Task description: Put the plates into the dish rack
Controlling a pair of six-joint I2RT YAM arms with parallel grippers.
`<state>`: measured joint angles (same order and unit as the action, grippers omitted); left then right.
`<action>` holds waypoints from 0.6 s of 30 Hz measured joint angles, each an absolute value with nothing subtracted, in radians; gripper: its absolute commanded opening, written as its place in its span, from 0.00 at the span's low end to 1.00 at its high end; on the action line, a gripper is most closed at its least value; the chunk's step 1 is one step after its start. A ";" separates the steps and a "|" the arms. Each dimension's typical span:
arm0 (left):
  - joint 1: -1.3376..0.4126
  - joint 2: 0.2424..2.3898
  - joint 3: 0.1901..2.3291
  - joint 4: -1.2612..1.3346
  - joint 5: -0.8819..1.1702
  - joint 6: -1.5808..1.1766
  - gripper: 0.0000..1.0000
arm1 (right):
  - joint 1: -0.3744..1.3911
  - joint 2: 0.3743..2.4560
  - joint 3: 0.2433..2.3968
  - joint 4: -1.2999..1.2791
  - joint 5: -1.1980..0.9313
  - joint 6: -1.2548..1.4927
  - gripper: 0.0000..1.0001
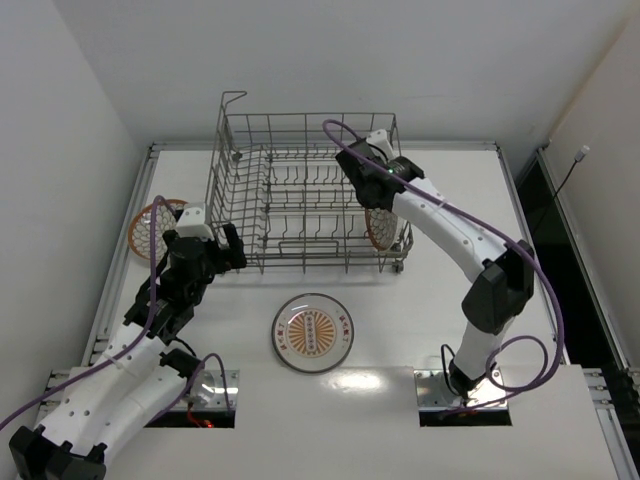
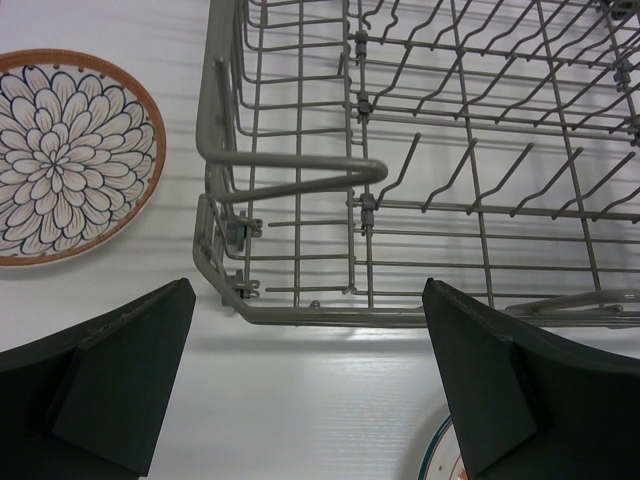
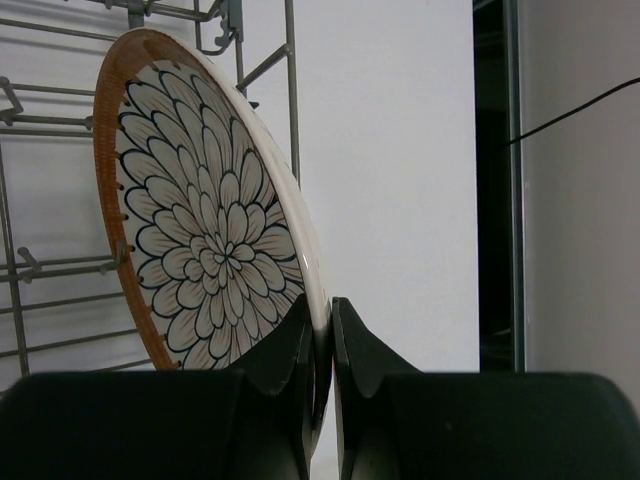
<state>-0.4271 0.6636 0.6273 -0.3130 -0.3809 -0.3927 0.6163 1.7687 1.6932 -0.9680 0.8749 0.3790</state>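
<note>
The grey wire dish rack stands at the back middle of the table. My right gripper is shut on the rim of a flower-patterned plate with a brown-orange rim, holding it on edge at the rack's right end. A second patterned plate lies flat left of the rack and shows in the left wrist view. The white sunburst plate lies flat in front of the rack. My left gripper is open and empty, near the rack's front left corner.
White walls stand on the left and the back. A dark gap runs along the table's right edge. The sunburst plate's edge peeks in beside my left gripper's right finger.
</note>
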 measured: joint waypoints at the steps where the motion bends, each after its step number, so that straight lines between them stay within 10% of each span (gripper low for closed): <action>1: -0.427 0.664 0.627 -0.313 -0.381 -0.393 0.99 | 0.617 1.780 1.705 -0.973 0.882 0.379 0.00; 18: -0.427 0.672 0.627 -0.313 -0.373 -0.393 0.99 | 0.625 1.894 1.873 -1.081 0.952 0.382 0.00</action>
